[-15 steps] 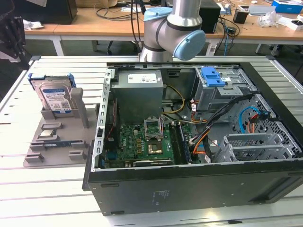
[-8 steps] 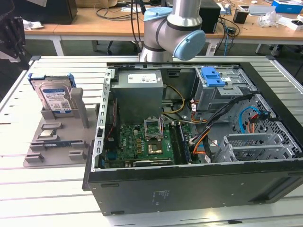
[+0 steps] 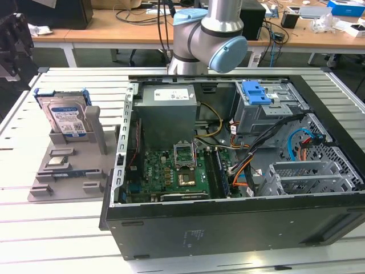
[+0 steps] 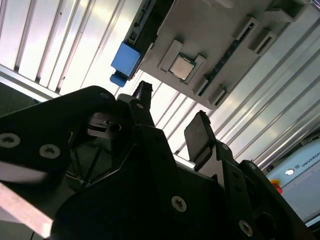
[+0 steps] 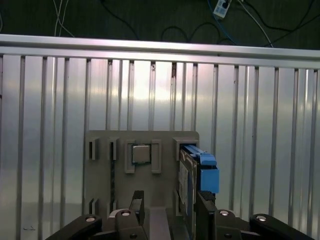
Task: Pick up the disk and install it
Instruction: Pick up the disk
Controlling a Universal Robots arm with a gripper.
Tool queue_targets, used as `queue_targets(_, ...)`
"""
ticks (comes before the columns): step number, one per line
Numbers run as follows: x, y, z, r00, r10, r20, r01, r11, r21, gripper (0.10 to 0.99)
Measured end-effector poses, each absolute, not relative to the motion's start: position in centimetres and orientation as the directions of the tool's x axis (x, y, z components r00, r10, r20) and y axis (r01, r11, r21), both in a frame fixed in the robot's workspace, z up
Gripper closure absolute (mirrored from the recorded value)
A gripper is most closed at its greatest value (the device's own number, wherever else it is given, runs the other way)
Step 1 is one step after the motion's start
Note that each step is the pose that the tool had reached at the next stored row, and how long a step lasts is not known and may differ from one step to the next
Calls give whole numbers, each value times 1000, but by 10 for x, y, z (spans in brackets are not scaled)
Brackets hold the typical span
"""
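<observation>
In grey holder (image 3: pixel 91 171), disk (image 3: pixel 67 117) upright; fingers (image 5: pixel 136 205) apart, clear of it.

The disk (image 3: pixel 67 117) stands in the holder (image 3: pixel 80 174) (on the table (image 3: pixel 51 228)), at the exterior view's left of the computer case (image 3: pixel 228 228).

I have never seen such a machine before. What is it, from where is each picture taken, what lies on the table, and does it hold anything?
This is a robot arm standing at a ribbed metal table. The exterior view comes from a separate camera overlooking it. Both wrist views come from cameras riding on the arm, looking past its black gripper. On the table lie an open computer case and, at the exterior view's left, a grey holder. The disk, silver with a blue frame, stands on edge in that holder, near a small square chip. The gripper is open above the holder and holds nothing.
</observation>
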State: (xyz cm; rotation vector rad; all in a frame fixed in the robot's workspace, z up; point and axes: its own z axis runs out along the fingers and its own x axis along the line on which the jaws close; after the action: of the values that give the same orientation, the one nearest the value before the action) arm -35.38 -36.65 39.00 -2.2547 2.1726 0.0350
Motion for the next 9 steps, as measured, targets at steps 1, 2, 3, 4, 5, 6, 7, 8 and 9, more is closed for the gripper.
queue_targets(1,-354,-367,390,37,-999,-23,-999,-37,8,545)
queue_targets(2,-354,-367,390,37,-999,-23,-999,-37,8,545)
queue_targets(3,-354,-367,390,37,-999,-23,-999,-37,8,545)
queue_targets(4,-354,-367,390,37,-999,-23,-999,-37,8,545)
queue_targets(5,-354,-367,390,37,-999,-23,-999,-37,8,545)
queue_targets(6,-354,-367,390,36,-999,-23,-999,-36,8,545)
queue_targets(7,-354,-367,390,35,-999,-23,-999,-35,8,545)
queue_targets(8,-354,-367,390,28,-999,-23,-1000,-28,8,545)
queue_targets(9,-354,-367,390,11,-1000,-23,-1000,-11,8,545)
